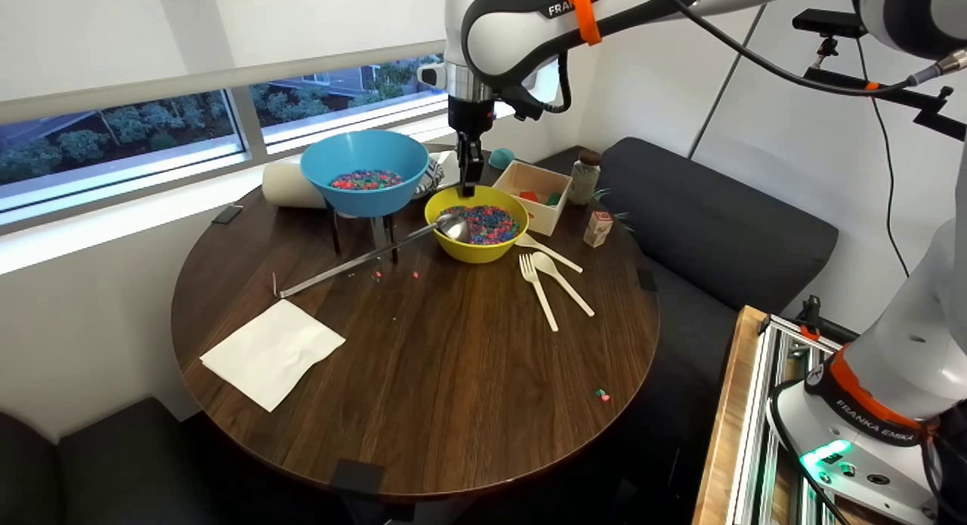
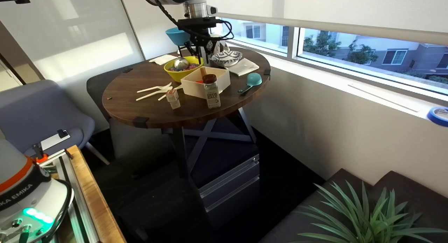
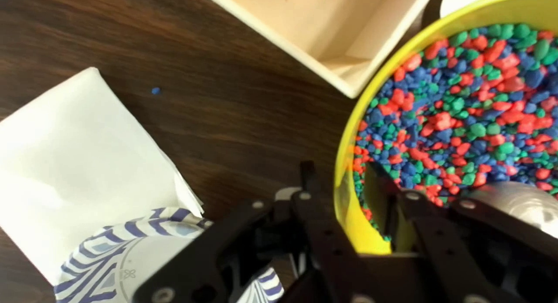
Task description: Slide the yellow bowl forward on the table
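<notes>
The yellow bowl [image 1: 479, 253] is set at one o'clock on the round brown wooden table [image 1: 453, 374] in an exterior view, rim straddled by the parted black gripper [image 3: 342, 175]; tipping is risked if the metal ladle [image 1: 455, 228] snags.

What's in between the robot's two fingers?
The edge of the yellow bowl shows between the spread fingers in the wrist view: one is on the bowl's inner side, the other outside.
</notes>
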